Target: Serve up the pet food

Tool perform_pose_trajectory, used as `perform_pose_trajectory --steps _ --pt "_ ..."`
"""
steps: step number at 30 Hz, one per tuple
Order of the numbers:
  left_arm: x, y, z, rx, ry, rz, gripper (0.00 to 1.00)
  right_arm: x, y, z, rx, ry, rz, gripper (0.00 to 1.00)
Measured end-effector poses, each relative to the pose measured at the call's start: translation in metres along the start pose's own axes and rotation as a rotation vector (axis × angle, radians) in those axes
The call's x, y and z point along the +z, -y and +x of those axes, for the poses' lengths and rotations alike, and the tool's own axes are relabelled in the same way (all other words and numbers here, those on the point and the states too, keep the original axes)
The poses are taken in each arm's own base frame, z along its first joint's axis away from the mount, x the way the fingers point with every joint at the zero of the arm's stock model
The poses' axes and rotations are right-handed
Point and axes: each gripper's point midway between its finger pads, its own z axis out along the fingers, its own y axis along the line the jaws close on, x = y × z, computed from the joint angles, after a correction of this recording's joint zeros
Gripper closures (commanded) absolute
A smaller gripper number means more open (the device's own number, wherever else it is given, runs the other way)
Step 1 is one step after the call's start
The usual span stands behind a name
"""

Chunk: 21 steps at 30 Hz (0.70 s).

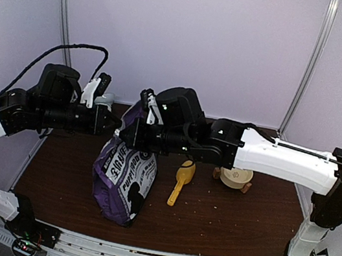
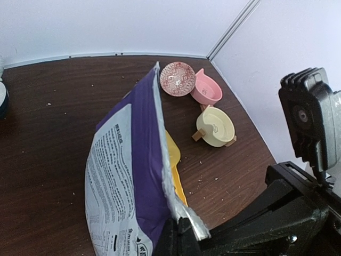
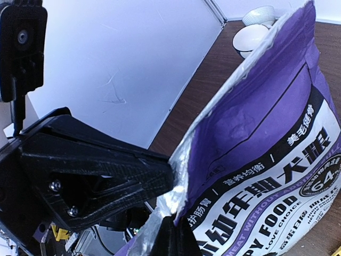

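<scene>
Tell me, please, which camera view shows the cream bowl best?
The left wrist view: the cream bowl sits unobstructed, rim and inside visible. The top view shows it partly hidden under the right arm; the right wrist view does not show it.

The whole table is viewed from above its near edge, facing the far wall. The purple bag, shared by all views, is seen close up: from the left wrist toward the far right corner, from the right wrist toward the far left.
</scene>
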Motion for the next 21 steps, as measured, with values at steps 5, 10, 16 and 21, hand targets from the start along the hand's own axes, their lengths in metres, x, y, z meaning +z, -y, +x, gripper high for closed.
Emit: perform_pose_trajectory --steps 5,10,16,21 --pt "-0.013 -0.013 -0.007 -0.004 0.036 -0.062 1.0 -0.001 0.017 0.003 0.001 -0.016 0.058 1.0" --pt "-0.026 -0.007 -0.019 -0.006 0.084 -0.029 0.7 0.0 0.021 0.009 -0.009 -0.025 0.041 0.91" --pt "-0.029 0.014 -0.024 0.0 0.091 0.076 0.46 -0.002 0.016 0.004 -0.016 -0.023 -0.009 0.69" --pt "-0.034 0.021 -0.031 0.004 0.099 0.099 0.34 -0.012 0.018 -0.005 -0.012 -0.011 -0.002 0.64"
